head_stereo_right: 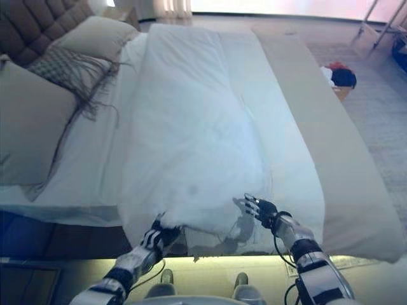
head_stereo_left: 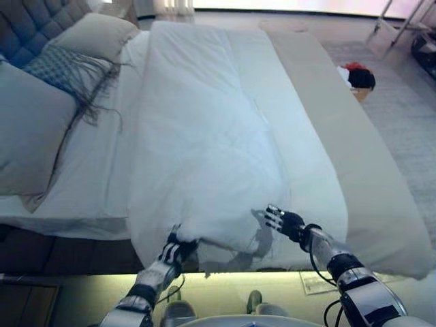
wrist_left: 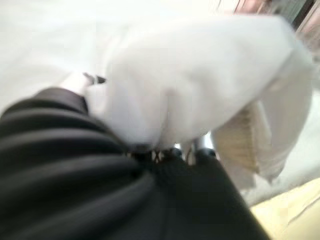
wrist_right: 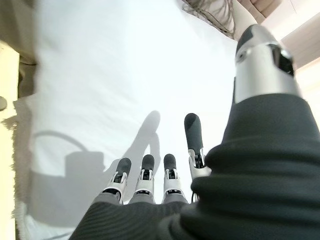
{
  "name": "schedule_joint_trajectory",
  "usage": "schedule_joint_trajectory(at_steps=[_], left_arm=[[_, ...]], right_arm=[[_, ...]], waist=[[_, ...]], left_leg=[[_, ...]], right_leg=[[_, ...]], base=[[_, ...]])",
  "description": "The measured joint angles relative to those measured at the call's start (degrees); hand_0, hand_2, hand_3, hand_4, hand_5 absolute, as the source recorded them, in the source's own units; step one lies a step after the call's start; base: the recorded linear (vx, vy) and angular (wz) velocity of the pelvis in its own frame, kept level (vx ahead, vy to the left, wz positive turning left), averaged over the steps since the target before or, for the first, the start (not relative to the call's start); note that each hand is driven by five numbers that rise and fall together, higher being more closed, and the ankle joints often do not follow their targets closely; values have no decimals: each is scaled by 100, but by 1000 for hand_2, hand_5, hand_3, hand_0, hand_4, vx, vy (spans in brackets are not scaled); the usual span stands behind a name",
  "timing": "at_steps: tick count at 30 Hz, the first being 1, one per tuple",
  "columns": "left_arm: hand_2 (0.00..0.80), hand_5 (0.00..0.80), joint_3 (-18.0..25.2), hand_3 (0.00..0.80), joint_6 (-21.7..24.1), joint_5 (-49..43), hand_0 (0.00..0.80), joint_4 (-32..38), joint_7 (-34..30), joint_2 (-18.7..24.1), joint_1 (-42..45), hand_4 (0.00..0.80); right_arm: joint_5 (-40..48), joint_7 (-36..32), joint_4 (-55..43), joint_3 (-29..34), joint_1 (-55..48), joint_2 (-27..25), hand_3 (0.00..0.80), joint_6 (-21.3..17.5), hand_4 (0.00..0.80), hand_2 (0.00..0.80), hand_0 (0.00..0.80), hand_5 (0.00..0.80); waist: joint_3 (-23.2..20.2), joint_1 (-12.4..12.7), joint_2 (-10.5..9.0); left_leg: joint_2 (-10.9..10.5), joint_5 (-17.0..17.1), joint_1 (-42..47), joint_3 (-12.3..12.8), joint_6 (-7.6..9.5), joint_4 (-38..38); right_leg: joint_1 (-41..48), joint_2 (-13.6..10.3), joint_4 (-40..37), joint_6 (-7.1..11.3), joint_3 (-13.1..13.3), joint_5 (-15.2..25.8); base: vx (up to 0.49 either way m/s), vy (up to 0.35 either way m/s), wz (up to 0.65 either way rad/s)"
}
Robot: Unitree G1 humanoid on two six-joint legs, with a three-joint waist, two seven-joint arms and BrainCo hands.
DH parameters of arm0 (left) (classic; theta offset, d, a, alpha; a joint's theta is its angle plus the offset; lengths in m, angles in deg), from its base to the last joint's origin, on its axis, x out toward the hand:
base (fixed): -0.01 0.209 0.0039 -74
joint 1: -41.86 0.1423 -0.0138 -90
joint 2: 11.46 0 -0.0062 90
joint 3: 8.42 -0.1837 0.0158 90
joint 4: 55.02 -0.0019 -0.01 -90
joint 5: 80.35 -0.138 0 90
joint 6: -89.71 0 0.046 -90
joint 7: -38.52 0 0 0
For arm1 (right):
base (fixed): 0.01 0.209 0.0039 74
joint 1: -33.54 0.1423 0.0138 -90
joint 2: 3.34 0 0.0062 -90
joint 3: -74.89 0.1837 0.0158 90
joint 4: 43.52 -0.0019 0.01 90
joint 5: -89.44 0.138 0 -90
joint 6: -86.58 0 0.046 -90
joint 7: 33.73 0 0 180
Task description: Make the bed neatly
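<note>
A white duvet [head_stereo_left: 204,136] lies bunched in a long strip down the middle of the bed, over a white sheet [head_stereo_left: 102,177]. My left hand [head_stereo_left: 176,251] is at the near edge of the bed, its fingers curled on the duvet's near corner [wrist_left: 200,95]. My right hand [head_stereo_left: 285,221] hovers open just above the near right part of the bedding, fingers straight [wrist_right: 150,175], holding nothing. A beige blanket [head_stereo_left: 354,163] covers the right side of the bed.
Pillows [head_stereo_left: 34,129] and a fringed grey cushion [head_stereo_left: 65,68] lie at the left by the tufted headboard [head_stereo_left: 34,27]. A red and black item [head_stereo_left: 357,75] lies on a small tan box at the right. A metal stand [head_stereo_left: 402,24] is at the far right.
</note>
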Motion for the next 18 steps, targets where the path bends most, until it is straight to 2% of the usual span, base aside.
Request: schedule_joint_trajectory(at_steps=[3, 7, 14, 18], left_arm=[[800, 800, 329, 800, -125, -570, 800, -229, -470, 165, 309, 800], [800, 800, 713, 800, -139, -886, 800, -561, -870, 238, 409, 800], [800, 800, 1095, 800, -95, -928, 800, -794, -756, 202, 408, 800], [800, 800, 1257, 800, -19, -935, 800, -844, -715, 175, 402, 800]], right_arm=[[-63, -80, 259, 146, -131, -14, 0, -54, 0, 0, 0, 0], [-134, -159, 576, 238, -183, -28, 0, -62, 0, 0, 0, 0], [-292, -226, 743, 242, -198, -155, 0, -68, 0, 0, 0, 0], [-292, -262, 746, 264, -196, -377, 0, -72, 0, 0, 0, 0]], waist=[[-137, 162, 74], [-251, 198, 227], [-293, 187, 424], [-276, 273, 549]], left_leg=[[-20, -3, -6, -48, 3, -4], [-91, -12, -31, -142, 20, -26], [-174, 1, -94, -276, 7, 7], [-219, 1, -112, -297, 7, 9]], right_leg=[[31, -16, -11, 11, -61, -27], [114, -67, -17, 41, -157, -98], [101, -123, -9, 101, -274, -113], [100, -177, -4, 137, -312, -138]], base=[[7, 84, 12], [-8, 114, 13], [-34, 119, 8], [-45, 114, 5]])
